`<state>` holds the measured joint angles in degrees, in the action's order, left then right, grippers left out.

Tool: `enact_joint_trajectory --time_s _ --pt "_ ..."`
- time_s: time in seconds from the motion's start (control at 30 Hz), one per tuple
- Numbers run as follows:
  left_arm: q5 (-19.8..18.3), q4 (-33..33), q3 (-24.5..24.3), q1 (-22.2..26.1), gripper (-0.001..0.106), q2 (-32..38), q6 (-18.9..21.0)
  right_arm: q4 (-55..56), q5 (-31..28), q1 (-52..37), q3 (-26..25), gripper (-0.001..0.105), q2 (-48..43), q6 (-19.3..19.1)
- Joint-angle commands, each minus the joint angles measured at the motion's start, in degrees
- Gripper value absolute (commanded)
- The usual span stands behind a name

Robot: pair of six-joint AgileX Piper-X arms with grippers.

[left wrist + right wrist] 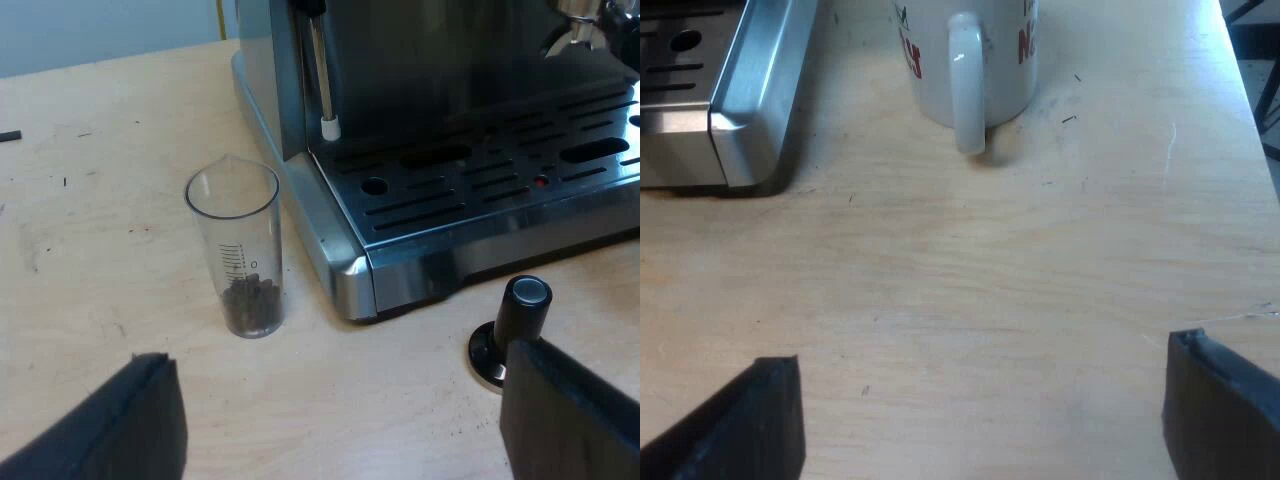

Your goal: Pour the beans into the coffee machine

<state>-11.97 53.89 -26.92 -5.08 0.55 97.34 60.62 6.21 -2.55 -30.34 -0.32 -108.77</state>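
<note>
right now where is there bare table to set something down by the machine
Widest bare wood lies between the mug and the open right pincer. Another free patch runs from the measuring glass to the left pincer. Crowded: the narrow gap between glass and espresso machine, and the machine's front by the tamper.

Measuring glass point(234, 250): clear, graduated, pouring lip, upright on the table point(90, 230). Dark beans point(250, 305) fill its bottom only. Stands just beside the near corner of the steel espresso machine point(450, 150), apart from it.
</note>
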Motion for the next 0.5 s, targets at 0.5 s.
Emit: enact_joint_trajectory --time_s 0.5 --pt "0.8 -2.9 -3.4 -0.1 0.067 2.4 0.3 1.3 0.0 -0.2 -7.4 0.079 -2.2 -0.3"
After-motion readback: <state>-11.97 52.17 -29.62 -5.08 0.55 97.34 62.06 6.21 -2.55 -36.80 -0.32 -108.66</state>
